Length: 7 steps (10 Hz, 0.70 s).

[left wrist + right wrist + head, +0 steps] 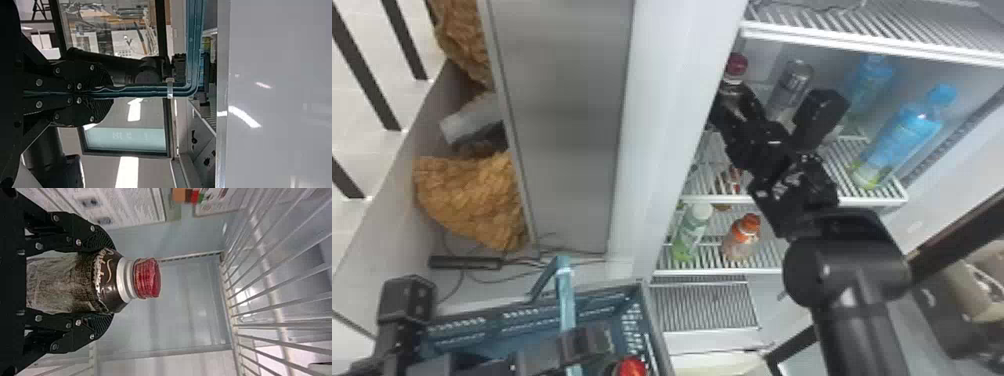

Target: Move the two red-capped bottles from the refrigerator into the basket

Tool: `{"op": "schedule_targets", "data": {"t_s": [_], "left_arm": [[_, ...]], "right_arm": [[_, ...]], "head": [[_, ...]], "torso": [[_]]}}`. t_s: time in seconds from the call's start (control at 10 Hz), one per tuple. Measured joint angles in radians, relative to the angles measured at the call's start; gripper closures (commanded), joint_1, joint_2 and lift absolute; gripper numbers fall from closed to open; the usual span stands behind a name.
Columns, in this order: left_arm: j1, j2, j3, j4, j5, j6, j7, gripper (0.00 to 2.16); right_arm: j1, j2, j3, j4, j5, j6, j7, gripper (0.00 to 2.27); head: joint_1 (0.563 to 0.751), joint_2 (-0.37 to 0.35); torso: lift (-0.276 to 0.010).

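passage under upper shelf (872,45) | clear bottle (795,77) near right gripper (739,104)

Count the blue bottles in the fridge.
2. Both stand on the shelf, right of the right claw in the head view: near blue bottle toward the front, far blue bottle behind it. Claw may hide more.
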Motion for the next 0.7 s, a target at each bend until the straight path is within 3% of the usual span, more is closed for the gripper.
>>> {"op": "schedule_targets", "data": {"t_s": [0.7], "left_arm": [[0.002, 0.001, 0.001, 0.000, 0.000, 0.000, 0.002, 1.20]], "right_arm": [[0.316, -0.030, -0.080, -0.416, -0.101, 0.126, 0.009, 1.28]], "head": [[0.695, -0.250]], "torso": [[0.000]]}}
